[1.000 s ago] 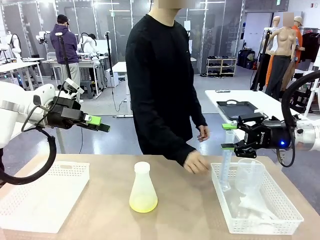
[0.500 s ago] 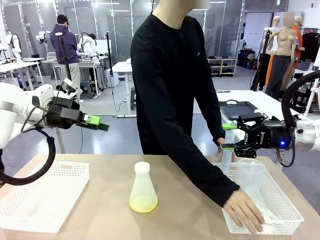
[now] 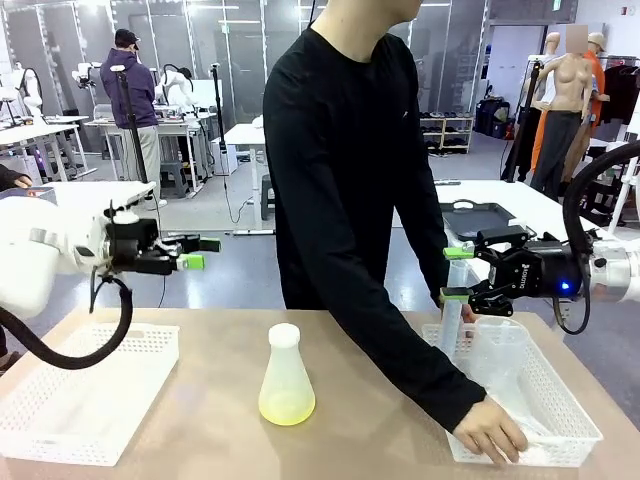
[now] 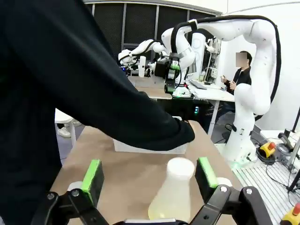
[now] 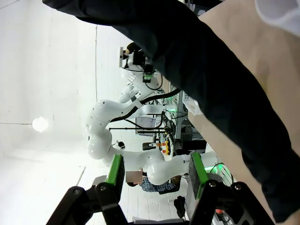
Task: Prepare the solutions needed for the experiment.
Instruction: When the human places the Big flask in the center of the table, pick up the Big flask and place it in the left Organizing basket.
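A frosted conical flask (image 3: pixel 286 368) with a white cap stands mid-table, and a shallow layer of pale yellow-green solution (image 3: pixel 287 406) lies in its bottom. My left gripper (image 3: pixel 199 253) hovers open, high over the left of the table, and points towards the person. In the left wrist view the flask (image 4: pixel 174 190) stands beyond the open left gripper (image 4: pixel 150 174), apart from it. My right gripper (image 3: pixel 455 273) hangs open above the right tray's far left corner, by the top of a clear measuring cylinder (image 3: pixel 450 325). The right wrist view shows nothing between the right gripper's (image 5: pixel 155 178) pads.
A person in a black sleeve leans over the table, one hand (image 3: pixel 490 432) at the front of the right white tray (image 3: pixel 575 415), which holds clear labware such as a beaker (image 3: pixel 497 345). Another white tray (image 3: pixel 150 345) lies at the left.
My left arm has swung and dropped a little, so its gripper now lies level instead of tilted down. The person's hand reached into the right tray's front. The right gripper stayed put.
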Controlling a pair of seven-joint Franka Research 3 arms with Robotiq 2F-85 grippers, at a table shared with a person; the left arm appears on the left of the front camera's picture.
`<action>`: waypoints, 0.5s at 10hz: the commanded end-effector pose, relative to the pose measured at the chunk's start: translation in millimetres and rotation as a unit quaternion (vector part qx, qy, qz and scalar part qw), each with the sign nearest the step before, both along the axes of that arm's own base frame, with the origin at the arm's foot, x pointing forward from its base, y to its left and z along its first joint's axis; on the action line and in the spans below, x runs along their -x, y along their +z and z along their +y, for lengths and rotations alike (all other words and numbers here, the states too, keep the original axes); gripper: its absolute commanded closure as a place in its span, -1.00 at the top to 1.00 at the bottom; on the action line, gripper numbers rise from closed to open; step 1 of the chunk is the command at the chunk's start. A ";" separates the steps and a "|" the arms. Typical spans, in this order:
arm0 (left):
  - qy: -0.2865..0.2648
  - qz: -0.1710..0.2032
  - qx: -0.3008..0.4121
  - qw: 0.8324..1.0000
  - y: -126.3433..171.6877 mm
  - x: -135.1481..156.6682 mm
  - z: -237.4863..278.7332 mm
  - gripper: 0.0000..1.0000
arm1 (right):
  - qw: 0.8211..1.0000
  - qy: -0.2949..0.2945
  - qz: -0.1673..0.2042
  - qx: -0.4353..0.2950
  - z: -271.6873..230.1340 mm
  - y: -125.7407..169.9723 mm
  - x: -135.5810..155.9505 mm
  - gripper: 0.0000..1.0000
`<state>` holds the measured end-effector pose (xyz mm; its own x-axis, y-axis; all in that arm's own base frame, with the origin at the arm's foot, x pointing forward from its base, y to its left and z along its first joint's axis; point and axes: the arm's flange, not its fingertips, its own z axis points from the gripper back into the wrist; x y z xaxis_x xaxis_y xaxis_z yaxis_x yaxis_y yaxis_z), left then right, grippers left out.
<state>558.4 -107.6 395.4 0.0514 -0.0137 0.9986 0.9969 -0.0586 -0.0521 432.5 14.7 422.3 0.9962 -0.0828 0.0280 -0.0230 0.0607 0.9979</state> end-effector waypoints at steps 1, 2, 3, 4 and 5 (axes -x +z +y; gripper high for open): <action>0.001 0.001 -0.003 1.000 21.6 6.5 -1.0 1.00 | 1.000 0.001 -0.004 -0.003 -0.2 0.8 0.1 0.41; 0.001 0.001 -0.003 1.000 21.6 6.5 -1.0 1.00 | 1.000 0.001 -0.004 -0.003 -0.2 0.8 0.1 0.41; 0.001 0.001 -0.003 1.000 21.6 6.5 -1.0 1.00 | 1.000 0.001 -0.004 -0.003 -0.2 0.8 0.1 0.41; 0.001 0.001 -0.003 1.000 21.6 6.5 -1.0 1.00 | 1.000 0.001 -0.004 -0.003 -0.2 0.8 0.1 0.41; 0.000 -0.004 0.000 1.000 11.0 0.8 -0.4 1.00 | 1.000 0.001 -0.004 -0.003 -0.2 0.8 0.1 0.41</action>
<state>556.3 -108.0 415.0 0.0387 -0.0144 0.9991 0.9975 -0.0594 -0.0395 432.5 14.5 422.2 0.9961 -0.0834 0.0279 -0.0228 0.0608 0.9979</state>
